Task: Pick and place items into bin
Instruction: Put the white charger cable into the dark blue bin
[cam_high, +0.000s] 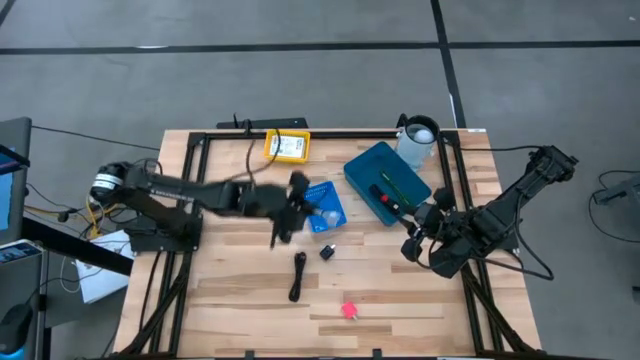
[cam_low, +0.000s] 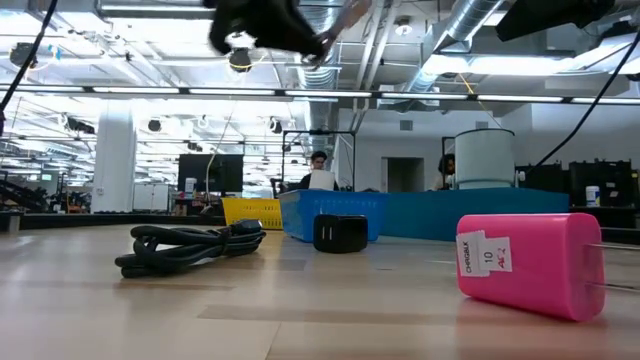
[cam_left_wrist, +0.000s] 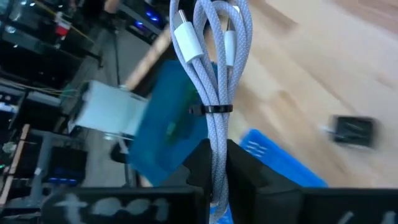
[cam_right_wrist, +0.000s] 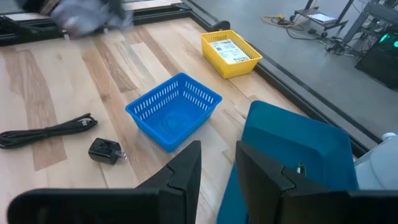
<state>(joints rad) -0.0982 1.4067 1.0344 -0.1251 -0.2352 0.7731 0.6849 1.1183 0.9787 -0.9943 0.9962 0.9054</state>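
Note:
My left gripper (cam_left_wrist: 217, 171) is shut on a bundled grey-white braided cable (cam_left_wrist: 214, 74), raised over the table's middle beside the blue basket (cam_high: 327, 207). In the high view the left gripper (cam_high: 292, 212) is blurred. On the wood lie a coiled black cable (cam_high: 298, 276), a small black charger (cam_high: 327, 252) and a pink charger (cam_high: 349, 310). The teal bin (cam_high: 385, 180) holds a few thin sticks. My right gripper (cam_high: 413, 238) hangs open at the bin's near right corner, with nothing between its fingers (cam_right_wrist: 186, 168). My left gripper pinches the cable bundle between its two fingers at its lower end (cam_left_wrist: 218, 155), below the black tie (cam_left_wrist: 211, 109). The bundle sticks out past the fingertips, plug ends (cam_left_wrist: 186, 37) farthest out, lifted clear of the table. Several strands lie in the pinch.
A yellow basket (cam_high: 287, 147) with a printed card stands at the far edge. A white cylinder (cam_high: 418, 140) stands behind the teal bin. Black frame rails (cam_high: 330, 133) run around the table. Bare wood lies along the near edge, left of the pink charger.

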